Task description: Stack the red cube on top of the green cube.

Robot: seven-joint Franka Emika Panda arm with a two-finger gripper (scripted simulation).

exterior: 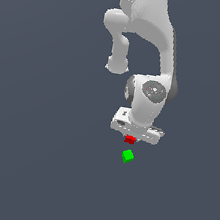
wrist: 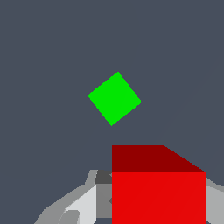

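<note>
The red cube sits between the fingers of my white gripper, just under the hand, and the gripper is shut on it. In the wrist view the red cube looms large and close, with grey fingers showing on both sides of it. The green cube lies on the dark floor a short way from the red one, nearer the exterior view's bottom edge. Through the wrist camera the green cube appears turned at an angle, apart from the red cube and untouched.
A plain dark grey floor surrounds both cubes. The white arm reaches in from the top of the exterior view.
</note>
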